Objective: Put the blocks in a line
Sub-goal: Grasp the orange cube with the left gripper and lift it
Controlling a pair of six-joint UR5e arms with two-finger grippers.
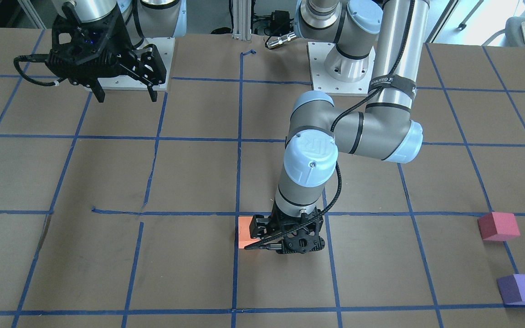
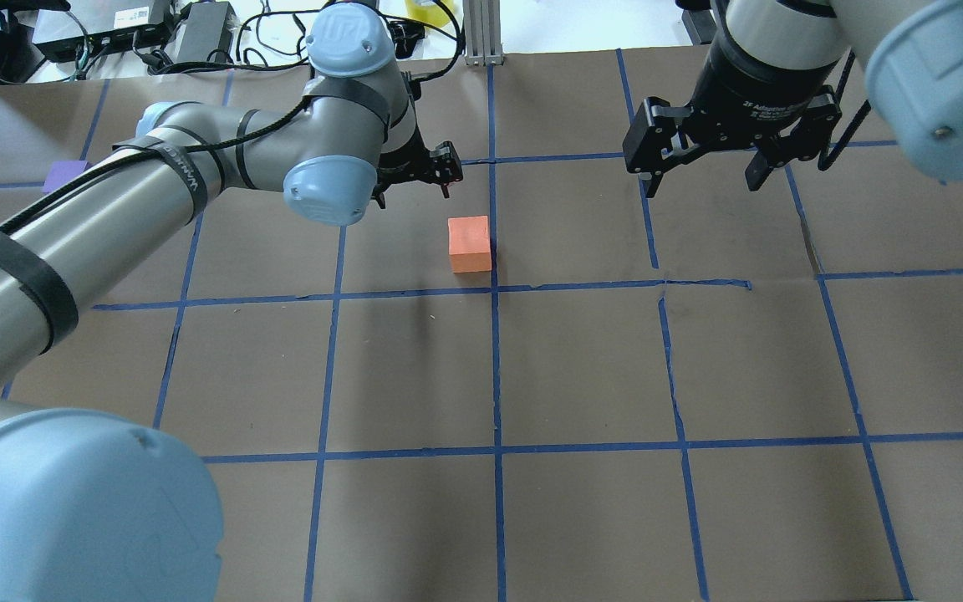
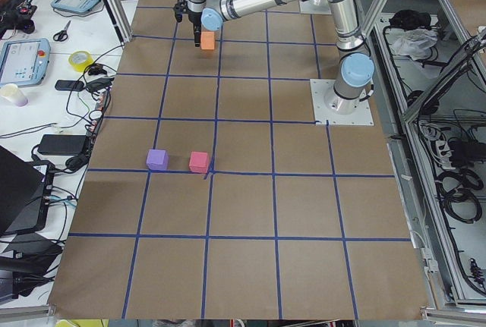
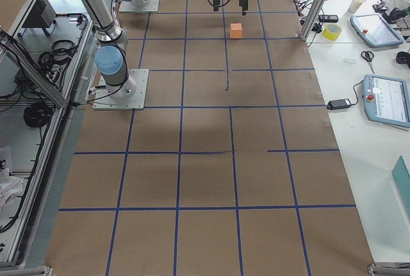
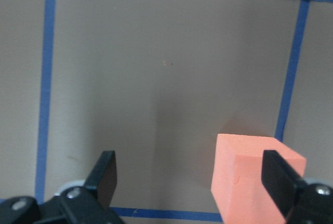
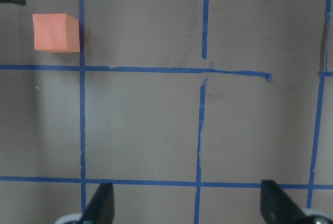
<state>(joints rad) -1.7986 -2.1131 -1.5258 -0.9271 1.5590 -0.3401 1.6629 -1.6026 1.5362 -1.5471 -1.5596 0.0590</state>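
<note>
The orange block point(image 2: 470, 243) sits on the brown table next to a blue grid line near the middle. My left gripper point(image 2: 413, 194) hovers open and empty just beside and above it. In the left wrist view the orange block point(image 5: 244, 174) lies low on the right, partly behind one finger point(image 5: 281, 180). The pinkish red block point(image 1: 498, 226) and the purple block point(image 1: 521, 289) sit close together far out on my left side. My right gripper point(image 2: 703, 180) is open and empty, raised over the table's far right part. Its wrist view shows the orange block point(image 6: 55, 32) at top left.
The table point(image 2: 582, 368) is covered in brown paper with a blue tape grid. The two arm base plates point(image 1: 335, 68) stand at my edge. Tablets, tape and cables lie on the side bench point(image 3: 45, 61) beyond the far edge.
</note>
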